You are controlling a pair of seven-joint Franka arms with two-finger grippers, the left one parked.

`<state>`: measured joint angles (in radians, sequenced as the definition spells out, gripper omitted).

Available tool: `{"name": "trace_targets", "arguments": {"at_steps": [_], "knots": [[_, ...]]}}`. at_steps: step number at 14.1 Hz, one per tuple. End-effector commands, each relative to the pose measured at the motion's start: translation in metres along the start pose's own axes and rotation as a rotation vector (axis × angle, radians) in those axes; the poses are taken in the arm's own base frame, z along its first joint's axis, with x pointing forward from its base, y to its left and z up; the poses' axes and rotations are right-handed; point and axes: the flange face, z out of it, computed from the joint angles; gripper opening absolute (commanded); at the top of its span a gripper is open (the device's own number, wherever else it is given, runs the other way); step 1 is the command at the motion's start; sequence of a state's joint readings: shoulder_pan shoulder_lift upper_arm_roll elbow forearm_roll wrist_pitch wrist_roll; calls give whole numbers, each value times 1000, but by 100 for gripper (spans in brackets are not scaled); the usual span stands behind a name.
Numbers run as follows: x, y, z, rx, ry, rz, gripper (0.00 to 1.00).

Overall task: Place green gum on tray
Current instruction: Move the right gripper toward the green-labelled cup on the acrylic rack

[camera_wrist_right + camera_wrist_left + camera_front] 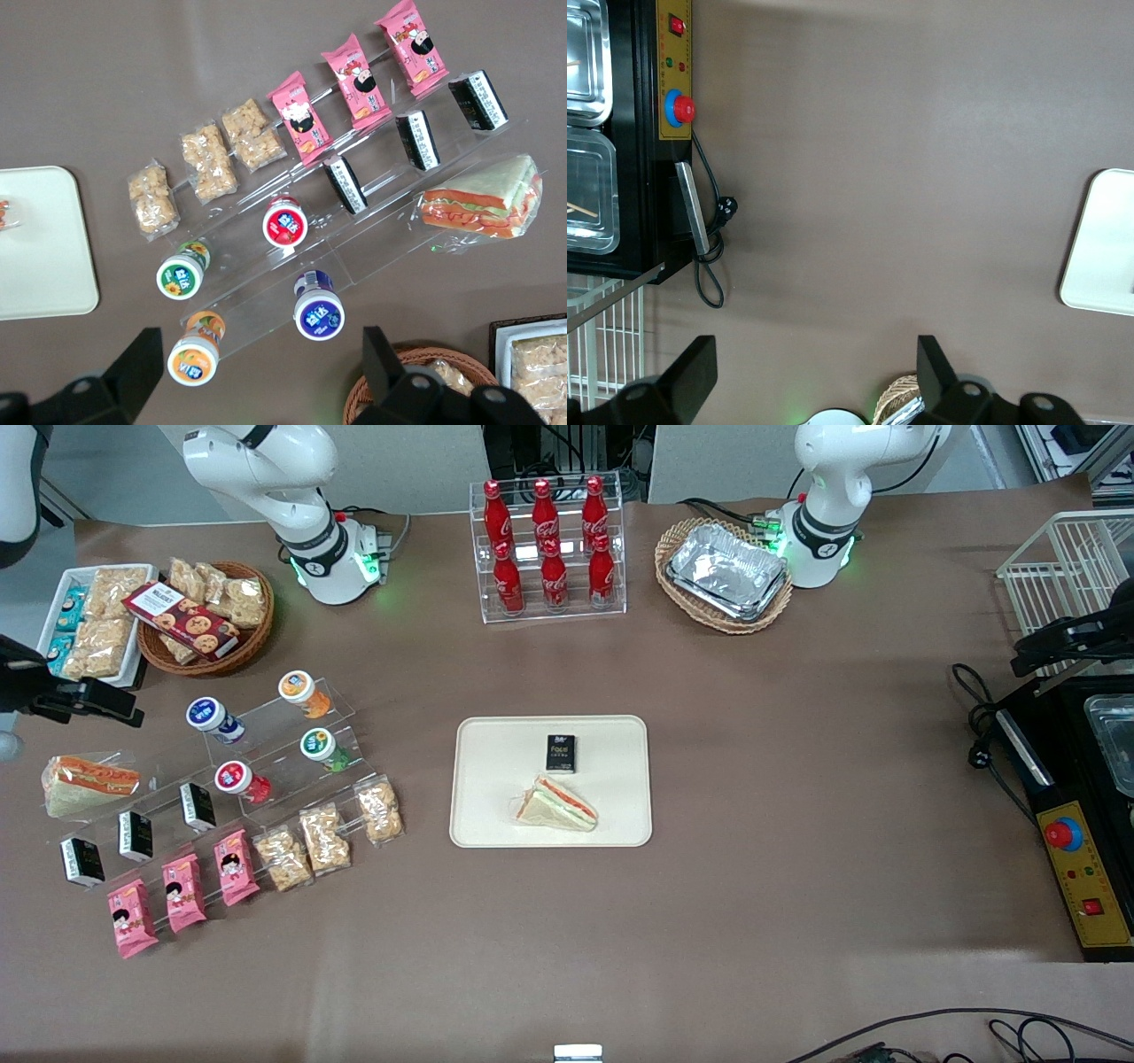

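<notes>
The green gum (321,747) lies on its side on a clear tiered stand, with its white lid and green label toward the camera. It also shows in the right wrist view (182,273). The cream tray (496,815) lies flat at the table's middle, holding a black box (560,752) and a wrapped sandwich (558,804). A corner of the tray shows in the right wrist view (44,257) and in the left wrist view (1107,257). My right gripper (97,700) hangs open and empty high above the working arm's end of the table, beside the stand (257,372). It touches nothing.
On the same stand lie orange (302,692), blue (213,719) and red-lidded (239,779) bottles, snack packs, black boxes and a sandwich (89,784). A cookie basket (208,615), a white snack dish (84,620), a cola rack (549,549) and a foil-tray basket (725,571) stand farther back.
</notes>
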<state>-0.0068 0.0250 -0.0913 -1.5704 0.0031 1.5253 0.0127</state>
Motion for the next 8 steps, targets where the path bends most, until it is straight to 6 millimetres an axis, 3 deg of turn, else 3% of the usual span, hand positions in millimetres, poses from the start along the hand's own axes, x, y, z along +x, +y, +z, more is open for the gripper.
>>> {"name": "trace_targets", "arguments": {"at_steps": [1, 6, 8], "knots": [[-8, 5, -4, -9, -8, -20, 100], [-3, 1, 1, 27, -8, -22, 100], [-9, -11, 14, 34, -41, -41, 100]]}}
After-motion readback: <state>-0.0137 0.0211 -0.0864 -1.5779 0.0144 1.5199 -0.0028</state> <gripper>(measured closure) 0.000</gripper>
